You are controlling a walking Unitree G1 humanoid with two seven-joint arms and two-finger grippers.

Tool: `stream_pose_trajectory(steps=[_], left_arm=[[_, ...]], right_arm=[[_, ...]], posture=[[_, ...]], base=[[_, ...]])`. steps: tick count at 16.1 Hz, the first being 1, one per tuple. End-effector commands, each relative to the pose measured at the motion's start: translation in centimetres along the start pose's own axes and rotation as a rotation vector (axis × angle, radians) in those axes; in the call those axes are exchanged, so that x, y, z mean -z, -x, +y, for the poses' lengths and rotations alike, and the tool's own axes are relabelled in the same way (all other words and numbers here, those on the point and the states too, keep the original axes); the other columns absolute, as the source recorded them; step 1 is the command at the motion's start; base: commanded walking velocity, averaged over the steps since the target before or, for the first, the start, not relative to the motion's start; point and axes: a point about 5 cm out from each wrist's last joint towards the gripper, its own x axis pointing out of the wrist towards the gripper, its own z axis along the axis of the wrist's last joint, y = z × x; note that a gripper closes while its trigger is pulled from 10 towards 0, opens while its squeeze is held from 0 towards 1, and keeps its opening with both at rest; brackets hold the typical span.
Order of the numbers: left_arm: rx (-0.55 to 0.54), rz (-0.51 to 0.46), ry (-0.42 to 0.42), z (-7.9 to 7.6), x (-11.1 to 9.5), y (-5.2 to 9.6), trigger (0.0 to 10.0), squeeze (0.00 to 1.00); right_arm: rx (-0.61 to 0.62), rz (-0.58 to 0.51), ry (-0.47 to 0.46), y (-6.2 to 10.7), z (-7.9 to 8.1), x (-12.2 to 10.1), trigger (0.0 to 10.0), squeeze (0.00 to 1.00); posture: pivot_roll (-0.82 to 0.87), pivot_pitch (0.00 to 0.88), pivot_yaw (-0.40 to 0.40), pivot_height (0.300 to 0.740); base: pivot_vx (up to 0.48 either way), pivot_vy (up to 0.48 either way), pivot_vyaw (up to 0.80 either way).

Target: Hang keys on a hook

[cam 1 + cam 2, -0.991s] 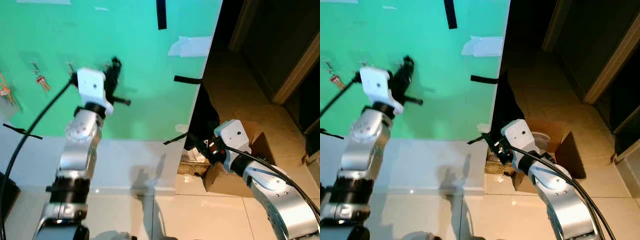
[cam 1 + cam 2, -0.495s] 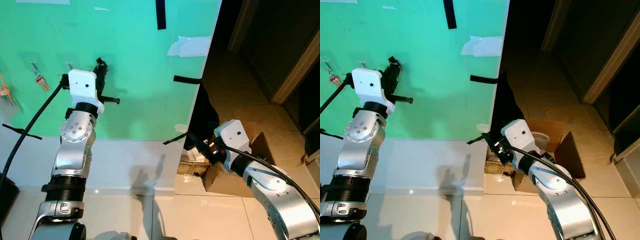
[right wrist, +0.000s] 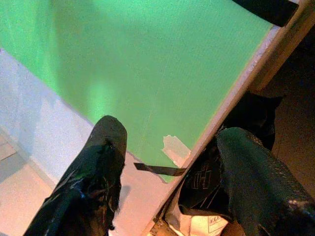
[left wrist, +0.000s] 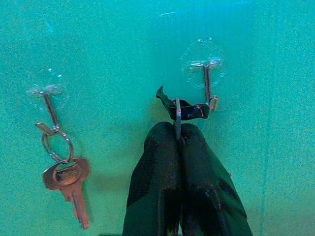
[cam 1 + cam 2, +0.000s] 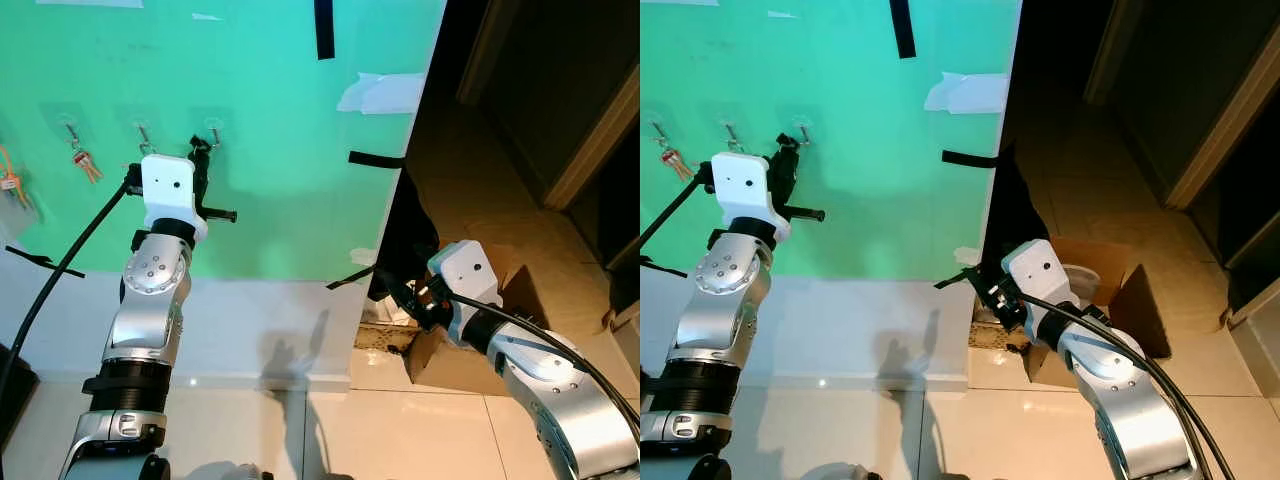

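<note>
Left gripper [image 4: 178,140] (jaws pinched) holds key ring [image 4: 177,118] at hook [image 4: 208,87].

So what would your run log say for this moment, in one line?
left gripper: shut on key ring | position: at hook | not hung | right gripper: open, idle

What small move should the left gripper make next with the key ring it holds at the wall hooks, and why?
Probably nudge the left gripper toward the hook and lower slightly, so the key ring slips over the upturned tip. Its jaws are shut on the ring, which sits just beside that free hook but not yet looped on it. The neighbouring hook already carries a key.
</note>
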Motion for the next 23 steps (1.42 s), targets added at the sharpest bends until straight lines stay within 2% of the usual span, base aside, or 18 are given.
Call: stream_pose_trajectory(steps=[1, 9, 13, 15, 17, 23], left_arm=[[0.003, 0.012, -0.008, -0.2, 0.2, 0.1, 10.0, 0.0], [0.064, 0.068, -0.01, -1.1, 1.0, 0.6, 10.0, 0.0], [0.062, 0.081, -0.016, -1.0, 1.2, 0.8, 10.0, 0.0], [0.061, 0.047, 0.001, -1.1, 0.7, 0.7, 10.0, 0.0], [0.094, -0.078, 0.063, -1.6, -1.2, 0.9, 10.0, 0.0], [0.081, -0.104, 0.063, -1.5, -1.6, 0.9, 10.0, 0.0]], right_arm=[[0.006, -0.022, 0.015, 0.2, -0.2, -0.5, 10.0, 0.0], [0.005, -0.02, 0.015, 0.2, -0.1, -0.5, 10.0, 0.0], [0.002, -0.02, 0.017, 0.3, -0.1, -0.5, 10.0, 0.0], [0.002, -0.021, 0.017, 0.3, -0.1, -0.5, 10.0, 0.0], [0.002, -0.021, 0.016, 0.3, -0.1, -0.5, 10.0, 0.0], [0.0, -0.019, 0.017, 0.3, 0.0, -0.5, 10.0, 0.0]], posture=[[-0.12, 0.0, -0.019, 0.74], [-0.12, 0.0, -0.021, 0.74], [-0.12, 0.0, -0.022, 0.74], [-0.12, 0.0, -0.023, 0.74], [-0.12, 0.0, -0.022, 0.74], [-0.12, 0.0, -0.021, 0.74]], base=[[0.0, 0.0, 0.0], [0.0, 0.0, 0.0], [0.0, 0.0, 0.0], [0.0, 0.0, 0.0], [0.0, 0.0, 0.0], [0.0, 0.0, 0.0]])
